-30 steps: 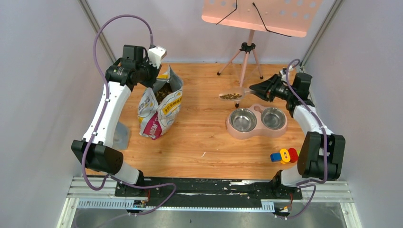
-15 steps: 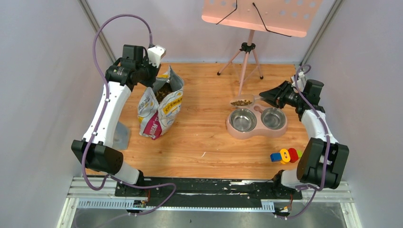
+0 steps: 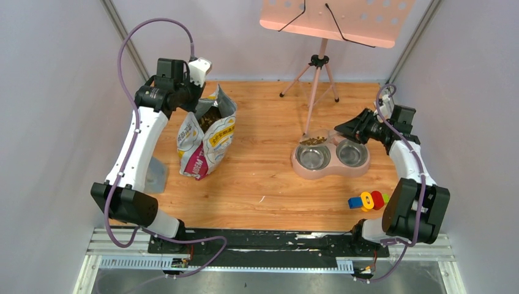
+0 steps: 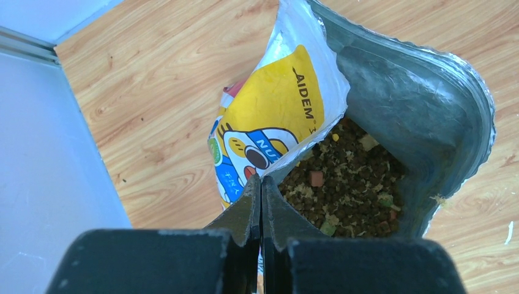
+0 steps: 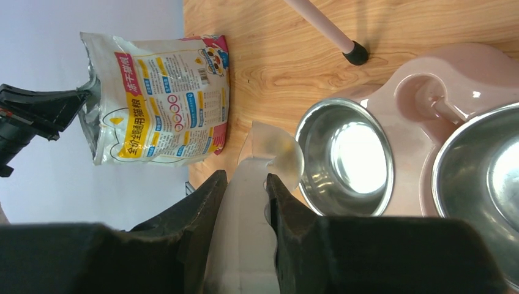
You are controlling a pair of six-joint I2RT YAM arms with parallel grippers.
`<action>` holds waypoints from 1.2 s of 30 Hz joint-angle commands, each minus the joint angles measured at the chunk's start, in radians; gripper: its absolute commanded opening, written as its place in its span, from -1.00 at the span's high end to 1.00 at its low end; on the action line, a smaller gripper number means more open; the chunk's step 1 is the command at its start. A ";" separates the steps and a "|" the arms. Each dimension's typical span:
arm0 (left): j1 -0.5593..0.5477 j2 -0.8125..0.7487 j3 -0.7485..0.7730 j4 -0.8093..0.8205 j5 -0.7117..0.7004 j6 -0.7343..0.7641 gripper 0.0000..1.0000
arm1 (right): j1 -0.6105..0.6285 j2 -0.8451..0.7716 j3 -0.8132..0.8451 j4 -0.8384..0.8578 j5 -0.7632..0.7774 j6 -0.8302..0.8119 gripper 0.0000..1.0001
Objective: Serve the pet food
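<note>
Pour step: right pincer (image 5: 245,177) grips scoop (image 5: 278,156) of kibble (image 3: 313,140) over steel bowl (image 5: 315,184) just ahead; left pincer (image 4: 261,184) pinches bag (image 4: 287,104). Next: tilt scoop.

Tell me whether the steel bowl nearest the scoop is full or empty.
Empty. The right wrist view shows only bare shiny metal inside the bowl; the kibble sits in the scoop by its rim.
</note>
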 commanded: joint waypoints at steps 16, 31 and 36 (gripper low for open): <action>0.004 -0.034 0.020 0.149 -0.020 0.015 1.00 | -0.041 -0.055 0.037 -0.109 0.155 -0.251 1.00; 0.008 -0.026 0.012 0.156 0.001 0.003 1.00 | 0.049 -0.094 0.056 -0.154 0.319 -0.413 1.00; 0.008 -0.027 0.011 0.154 0.002 0.001 1.00 | 0.117 -0.116 0.068 -0.166 0.389 -0.495 1.00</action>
